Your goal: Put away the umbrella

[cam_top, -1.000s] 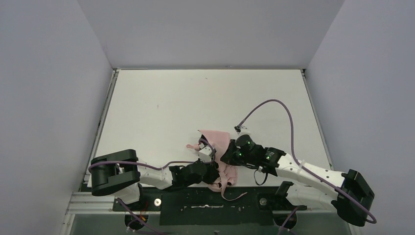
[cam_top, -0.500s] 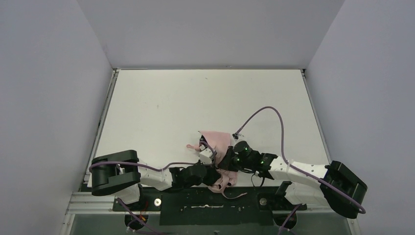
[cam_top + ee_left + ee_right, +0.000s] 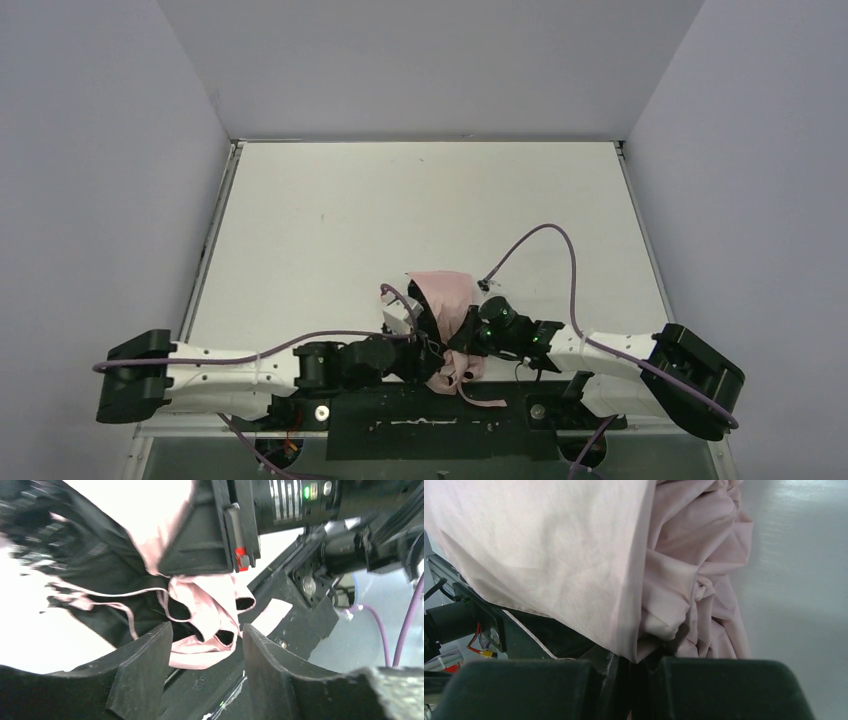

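Two arms lie low along the near edge of the white desk and meet at its middle. From the far left, the left arm stretches out nearly straight. The left end effector sits at the left side of the umbrella. Seen from its own wrist, its two black fingers stand spread, with crumpled pink folds and a thin pink strap just beyond the gap and nothing nipped between them. The umbrella is a rumpled pale pink bundle at the front middle of the desk. One flat flap lies toward the back and the rest is bunched toward the front edge, where a pink loop trails onto the black mounting plate. Black ribs show under the cloth. Just right of the bundle, the right end effector is pushed against the fabric. From its wrist, the fingers are pressed together and a corner of cloth runs down into the seam between them, pinched there. The right arm runs back to its elbow at the far right, and a purple cable arcs from its wrist over the desk.
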Motion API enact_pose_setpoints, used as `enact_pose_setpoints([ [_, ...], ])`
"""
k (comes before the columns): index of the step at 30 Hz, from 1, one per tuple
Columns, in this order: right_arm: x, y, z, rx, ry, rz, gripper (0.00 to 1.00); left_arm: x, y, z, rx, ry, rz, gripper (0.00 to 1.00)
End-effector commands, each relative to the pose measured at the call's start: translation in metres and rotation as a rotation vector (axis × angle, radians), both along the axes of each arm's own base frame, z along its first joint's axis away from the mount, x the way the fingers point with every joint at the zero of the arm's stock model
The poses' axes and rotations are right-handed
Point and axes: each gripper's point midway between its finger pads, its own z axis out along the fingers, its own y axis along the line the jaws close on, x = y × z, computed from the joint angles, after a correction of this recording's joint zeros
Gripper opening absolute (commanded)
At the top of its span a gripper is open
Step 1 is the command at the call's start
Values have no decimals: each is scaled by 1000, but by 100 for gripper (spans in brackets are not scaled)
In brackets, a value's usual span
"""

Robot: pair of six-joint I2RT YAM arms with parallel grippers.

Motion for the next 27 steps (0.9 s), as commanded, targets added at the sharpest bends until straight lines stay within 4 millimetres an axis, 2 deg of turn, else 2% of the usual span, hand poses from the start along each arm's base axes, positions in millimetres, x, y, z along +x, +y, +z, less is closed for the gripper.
enact_pose_setpoints([
  [1, -9, -27, -26, -128, -7, 3, 0, 34, 37, 39, 37, -22, 171, 54],
  [3, -12, -30, -29, -142, -7, 9, 0, 55, 54, 54, 22, 10, 242, 58],
  [7, -16, -38, -39, -174, 10, 7, 0, 80, 80, 68, 27, 94, 293, 60],
  [12, -18, -45, -48, -209, 28, -6, 0, 102, 90, 81, 106, 111, 280, 69],
  [14, -19, -46, -49, -222, 33, -8, 0, 112, 90, 86, 122, 123, 270, 72],
  [17, -18, -47, -49, -232, 32, -8, 0, 128, 84, 83, 152, 155, 261, 72],
  [21, -11, -53, -52, -250, 16, -33, 0, 130, 66, 78, 190, 134, 129, 72],
  [25, 5, -56, -48, -266, -9, -21, 0, 140, 59, 95, 255, 20, -11, 73],
  [27, 13, -54, -45, -265, -21, 13, 0, 152, 55, 114, 291, -42, -78, 78],
])
